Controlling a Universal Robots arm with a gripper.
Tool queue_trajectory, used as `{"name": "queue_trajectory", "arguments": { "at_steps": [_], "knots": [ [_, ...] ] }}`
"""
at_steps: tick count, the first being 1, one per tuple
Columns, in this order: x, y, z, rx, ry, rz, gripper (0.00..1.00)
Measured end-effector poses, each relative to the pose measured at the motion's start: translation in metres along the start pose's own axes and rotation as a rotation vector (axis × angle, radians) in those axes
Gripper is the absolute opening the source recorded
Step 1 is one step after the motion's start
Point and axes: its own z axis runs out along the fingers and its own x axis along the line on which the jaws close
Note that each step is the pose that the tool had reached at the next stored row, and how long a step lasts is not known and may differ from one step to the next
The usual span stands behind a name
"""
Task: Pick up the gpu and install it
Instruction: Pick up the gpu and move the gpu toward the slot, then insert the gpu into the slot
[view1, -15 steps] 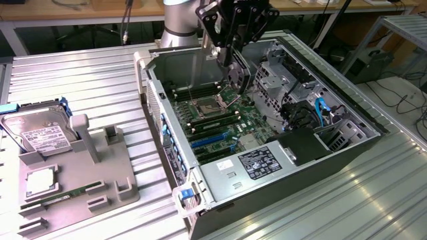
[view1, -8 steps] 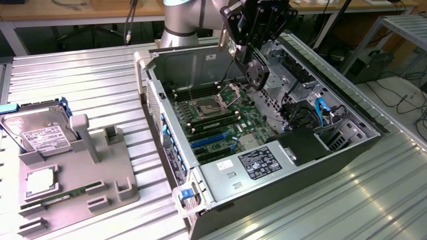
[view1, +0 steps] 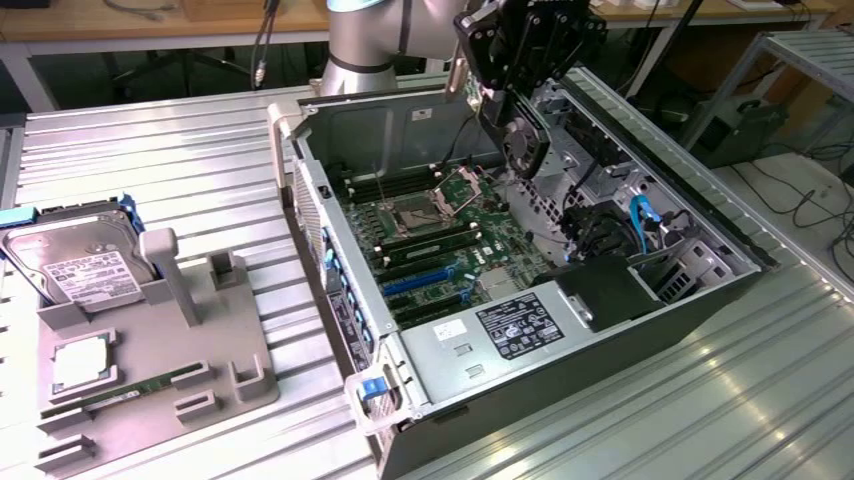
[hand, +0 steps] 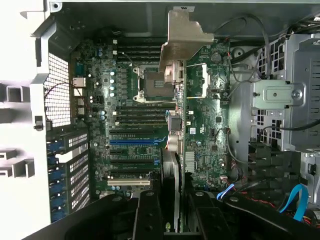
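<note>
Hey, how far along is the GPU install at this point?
Done: the gpu is picked up and carried away from the grey tray that holds the hard drive. In hand: the gripper clamps it, hanging above the open case over the motherboard. Left: it is not yet seated; the blue expansion slots lie bare.

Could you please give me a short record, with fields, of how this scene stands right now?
pincer: shut on the gpu
gpu: held above the motherboard, not in a slot
case: open, lying on its side
hard drive: upright in the grey holder, at the exterior view's left
RAM stick: lying in the same holder
</note>
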Motion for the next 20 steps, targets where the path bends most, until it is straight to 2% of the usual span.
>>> {"name": "queue_trajectory", "arguments": {
  "at_steps": [8,10,13,20],
  "knots": [
    [0.0,0.0,0.0,0.0,0.0,-0.002,0.27],
    [0.0,0.0001,0.0001,-0.0005,0.0,-0.018,0.27],
    [0.0,0.0,0.0,-0.0013,0.0002,-0.05,0.27],
    [0.0,0.0,0.0,-0.0043,0.0007,-0.167,0.27]
  ]
}}
